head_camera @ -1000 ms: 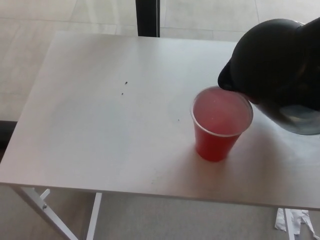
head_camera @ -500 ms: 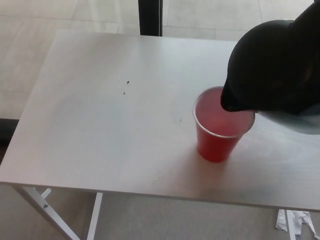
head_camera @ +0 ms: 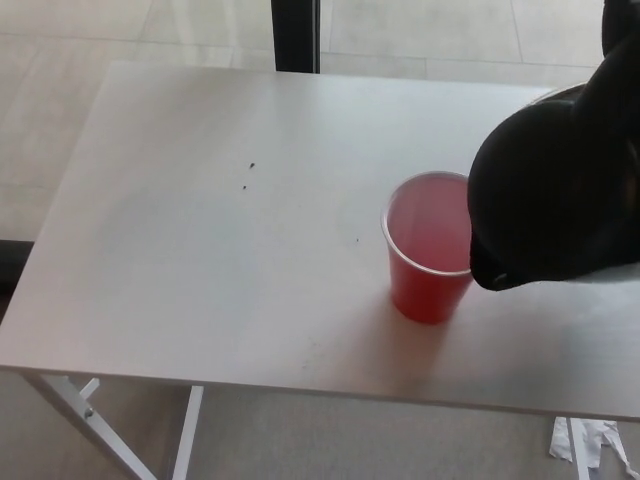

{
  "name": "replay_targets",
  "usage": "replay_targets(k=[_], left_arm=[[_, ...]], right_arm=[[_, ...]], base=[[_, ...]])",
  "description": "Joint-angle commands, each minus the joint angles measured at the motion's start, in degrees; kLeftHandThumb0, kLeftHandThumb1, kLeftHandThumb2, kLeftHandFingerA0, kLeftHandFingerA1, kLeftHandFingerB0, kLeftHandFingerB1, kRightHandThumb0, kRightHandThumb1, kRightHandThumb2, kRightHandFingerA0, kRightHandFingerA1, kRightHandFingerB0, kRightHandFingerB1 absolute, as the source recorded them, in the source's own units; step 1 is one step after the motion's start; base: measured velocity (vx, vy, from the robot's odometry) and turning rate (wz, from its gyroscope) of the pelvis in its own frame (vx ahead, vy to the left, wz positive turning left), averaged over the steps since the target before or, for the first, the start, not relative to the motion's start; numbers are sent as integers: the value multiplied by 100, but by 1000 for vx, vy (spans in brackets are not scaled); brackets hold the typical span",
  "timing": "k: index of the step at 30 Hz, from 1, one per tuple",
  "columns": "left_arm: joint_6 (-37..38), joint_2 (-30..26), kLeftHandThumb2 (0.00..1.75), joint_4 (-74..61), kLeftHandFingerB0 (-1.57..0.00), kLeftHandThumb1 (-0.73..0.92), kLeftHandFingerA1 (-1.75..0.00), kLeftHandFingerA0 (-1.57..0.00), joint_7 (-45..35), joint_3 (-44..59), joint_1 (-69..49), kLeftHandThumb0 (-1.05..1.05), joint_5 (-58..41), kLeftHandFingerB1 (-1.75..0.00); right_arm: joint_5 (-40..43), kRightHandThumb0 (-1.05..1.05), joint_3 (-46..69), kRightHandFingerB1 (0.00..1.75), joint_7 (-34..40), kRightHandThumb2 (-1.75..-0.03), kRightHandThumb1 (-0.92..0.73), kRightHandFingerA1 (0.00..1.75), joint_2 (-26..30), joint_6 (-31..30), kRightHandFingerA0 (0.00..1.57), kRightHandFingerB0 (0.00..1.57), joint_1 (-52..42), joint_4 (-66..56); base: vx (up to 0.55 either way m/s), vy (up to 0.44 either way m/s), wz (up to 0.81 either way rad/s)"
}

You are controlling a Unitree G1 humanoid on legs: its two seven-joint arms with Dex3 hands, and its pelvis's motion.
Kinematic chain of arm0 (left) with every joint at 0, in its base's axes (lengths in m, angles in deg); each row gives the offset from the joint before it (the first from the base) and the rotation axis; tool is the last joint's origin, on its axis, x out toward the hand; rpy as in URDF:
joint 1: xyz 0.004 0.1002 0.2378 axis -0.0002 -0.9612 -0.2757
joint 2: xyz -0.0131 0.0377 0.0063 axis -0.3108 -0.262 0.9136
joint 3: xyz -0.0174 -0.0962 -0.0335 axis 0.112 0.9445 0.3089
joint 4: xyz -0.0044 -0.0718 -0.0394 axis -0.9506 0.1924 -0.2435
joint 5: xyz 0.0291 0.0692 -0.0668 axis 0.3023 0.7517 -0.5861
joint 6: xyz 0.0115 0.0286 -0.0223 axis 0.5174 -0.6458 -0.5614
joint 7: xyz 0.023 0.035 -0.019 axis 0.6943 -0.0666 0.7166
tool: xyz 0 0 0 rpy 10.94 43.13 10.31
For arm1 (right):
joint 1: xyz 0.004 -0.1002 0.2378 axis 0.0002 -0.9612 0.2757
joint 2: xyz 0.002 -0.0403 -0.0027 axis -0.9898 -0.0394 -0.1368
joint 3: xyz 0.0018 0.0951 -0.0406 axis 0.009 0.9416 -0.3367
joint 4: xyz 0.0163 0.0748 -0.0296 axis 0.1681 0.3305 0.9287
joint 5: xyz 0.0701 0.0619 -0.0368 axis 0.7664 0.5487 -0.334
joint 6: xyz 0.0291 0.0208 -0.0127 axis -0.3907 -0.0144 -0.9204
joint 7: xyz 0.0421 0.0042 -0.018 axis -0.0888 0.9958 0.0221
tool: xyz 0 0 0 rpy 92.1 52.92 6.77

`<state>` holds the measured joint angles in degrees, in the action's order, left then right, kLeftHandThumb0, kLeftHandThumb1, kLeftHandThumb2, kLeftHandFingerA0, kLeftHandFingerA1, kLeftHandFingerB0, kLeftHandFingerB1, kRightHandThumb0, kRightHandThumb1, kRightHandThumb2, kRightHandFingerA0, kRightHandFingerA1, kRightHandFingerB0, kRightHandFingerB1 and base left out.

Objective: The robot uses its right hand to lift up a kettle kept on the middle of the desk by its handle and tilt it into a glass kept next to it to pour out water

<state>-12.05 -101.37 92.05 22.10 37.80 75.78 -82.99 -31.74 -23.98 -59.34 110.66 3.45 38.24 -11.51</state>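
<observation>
A red plastic cup (head_camera: 428, 250) with pale liquid inside stands on the white desk (head_camera: 200, 220), right of the middle. A black kettle (head_camera: 560, 200) hangs tilted in the air beside it, its spout low over the cup's right rim and hiding part of that rim. A strip of the kettle's clear body shows under its black top at the right edge. My right hand (head_camera: 622, 40) is a dark shape at the top right corner, merging with the kettle's handle and closed on it. My left hand does not show.
A black post (head_camera: 296, 35) stands behind the desk's far edge. White desk legs (head_camera: 90, 410) show at the lower left, and paper scraps (head_camera: 590, 440) lie on the floor at the lower right. A few dark specks (head_camera: 248, 175) mark the desk top.
The kettle has swung down and toward me, tipping further. Its spout went from the cup's far right rim to lower on the cup's right side. The cup stayed in place.
</observation>
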Motion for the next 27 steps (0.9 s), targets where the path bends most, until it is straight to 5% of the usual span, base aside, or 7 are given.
replay_targets(k=[1,7,8,10,11,26,27], left_arm=[[1,-129,127,-123,-90,58,-95,-128,57,-34,-60,-105,-26,-134],[-78,-139,126,-157,-91,55,-93,-128,49,-14,-32,-105,-70,-135],[-72,-142,88,-143,-90,75,-99,-126,53,-19,-41,-105,-62,-132],[-56,-149,88,-122,-90,75,-99,-126,50,-29,-41,-105,-48,-132],[-53,-146,126,-120,-89,58,-91,-129,40,-19,-40,-105,-61,-136],[-81,-120,126,-207,-94,55,-91,-130,87,-25,-121,-105,-51,-133],[-46,-125,127,-175,-89,58,-96,-128,66,-30,-114,-105,-44,-133]], right_arm=[[-311,-20,40,161,248,-74,-83,175,36,317,80,68,175,201],[-689,-21,206,161,645,-74,-78,175,39,-368,83,69,163,-110],[-748,-14,229,159,780,-88,-70,175,4,-340,85,70,180,-57],[-787,-14,261,159,889,-88,-70,175,-37,-302,85,70,198,4],[-799,-10,280,147,898,-96,-67,168,-37,-387,85,76,236,19],[-1409,-6,516,152,1776,-117,-56,172,-212,-1346,93,82,685,-4],[-1462,-9,501,127,1839,-115,-52,142,-234,-1413,124,101,688,-3]], base=[[0,0,0],[0,0,0],[0,0,0],[0,0,0],[0,0,0],[0,0,0],[0,0,0]])
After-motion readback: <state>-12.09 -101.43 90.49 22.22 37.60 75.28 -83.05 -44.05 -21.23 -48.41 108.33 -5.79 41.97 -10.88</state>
